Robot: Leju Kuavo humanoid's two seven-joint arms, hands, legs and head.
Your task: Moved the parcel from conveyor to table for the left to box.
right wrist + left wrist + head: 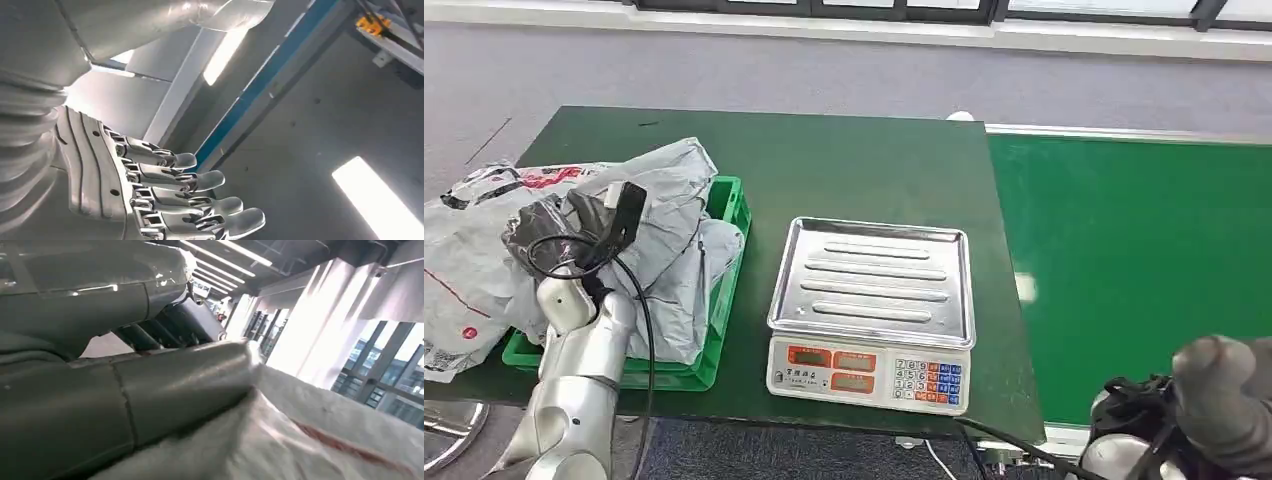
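From the head view, the left hand (574, 235) is up over the green box (724, 290) at the left edge of the dark table (864, 165). The hand sits on a heap of grey parcels (679, 250) that fills the box and spills over its left side. I cannot tell from here if the hand is holding a parcel or just touching the heap. A silver scale (871, 310) stands at the front edge of the table, near the middle, and its tray has nothing on it. The green conveyor (1134, 260) runs along the right edge of the table, and I see no parcel on the part that shows. The right hand (1224, 400) hangs low by the front right corner.

The heap is tall and floppy. I think a parcel could slide off the left side of the box if the hand pulls away fast or drags the plastic along.

From the left wrist view, the thick grey thumb (185, 385) lies flat against a white parcel (320, 440) with a red mark. It is touching it, but the grip stays hidden.

From the right wrist view, the right hand (165, 195) has its fingers (200, 180) stretched out straight and close together. It holds nothing.
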